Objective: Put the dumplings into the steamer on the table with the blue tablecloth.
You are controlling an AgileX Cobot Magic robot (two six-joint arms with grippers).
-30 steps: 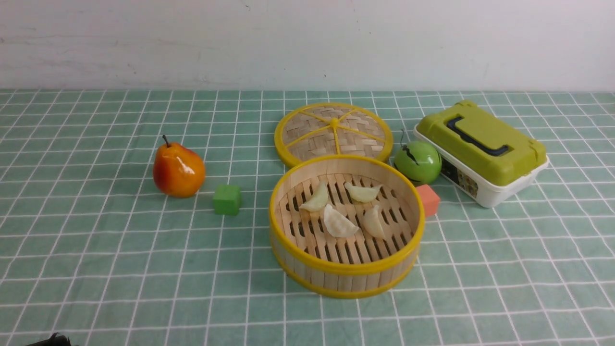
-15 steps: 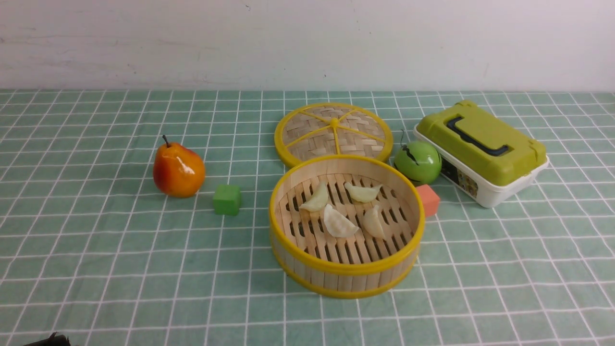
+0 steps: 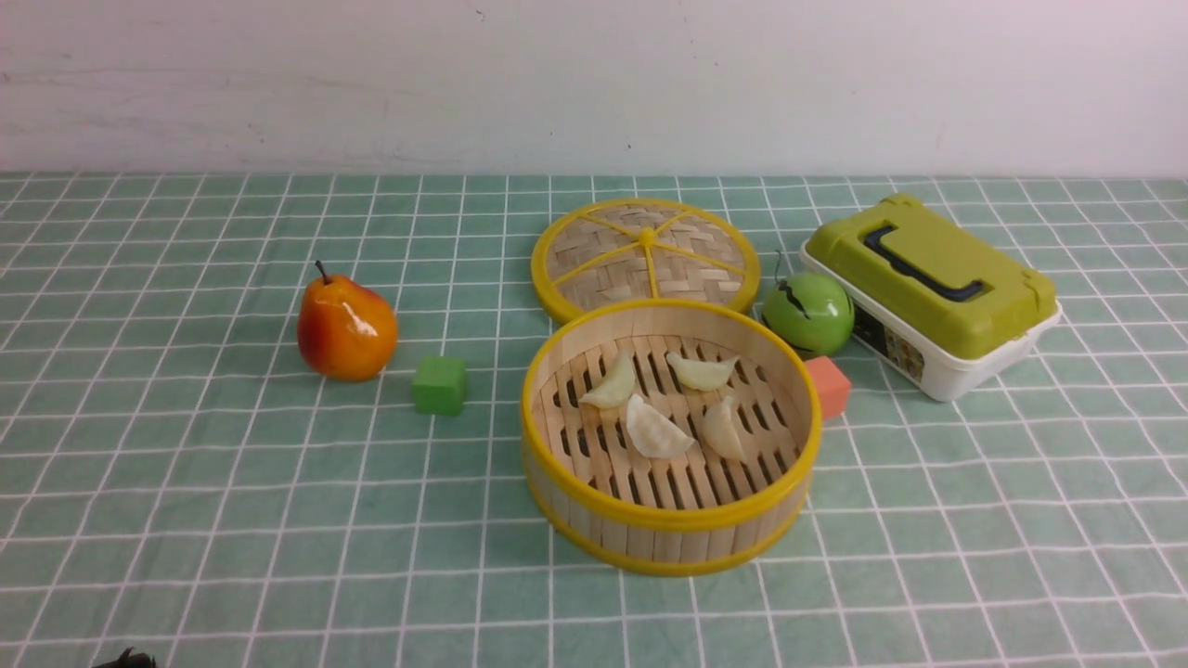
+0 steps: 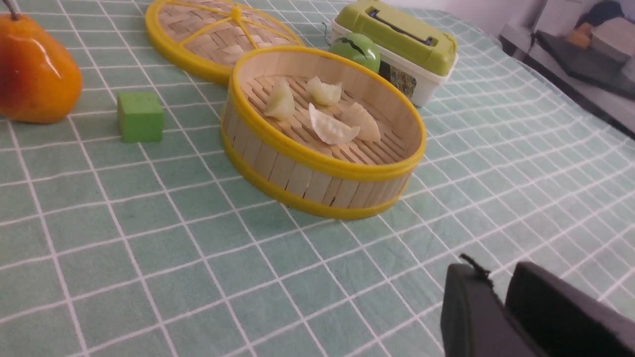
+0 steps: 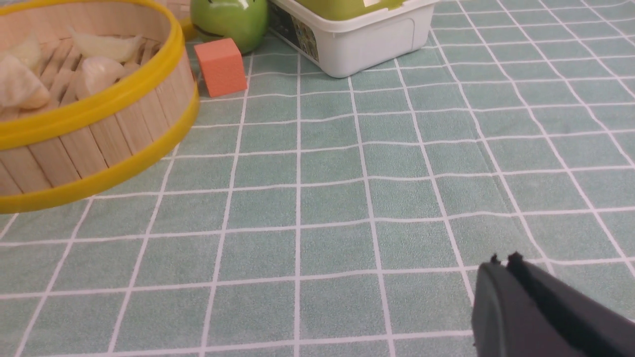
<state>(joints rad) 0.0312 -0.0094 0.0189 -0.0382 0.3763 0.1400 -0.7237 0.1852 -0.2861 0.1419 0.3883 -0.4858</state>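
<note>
All four dumplings (image 3: 666, 405) lie on the slatted floor of the steamer (image 3: 670, 520), mid-table on the table with the blue tablecloth (image 3: 186, 520). They look light, soft and slick, best pinched gently across the plump belly rather than the thin crimped edge. The left gripper (image 4: 501, 297) shows a slight gap and holds nothing; the right gripper (image 5: 506, 263) is clenched, empty. Since a second ago, only the dark sliver at the near left edge has shifted rightward.

Bare teal-green grid-lined tablecloth (image 3: 232, 520) lies before the round bamboo steamer (image 3: 670, 529); a small orange cube (image 3: 829, 386) (touching its right wall) and a small green cube (image 3: 439, 385) flank it.
</note>
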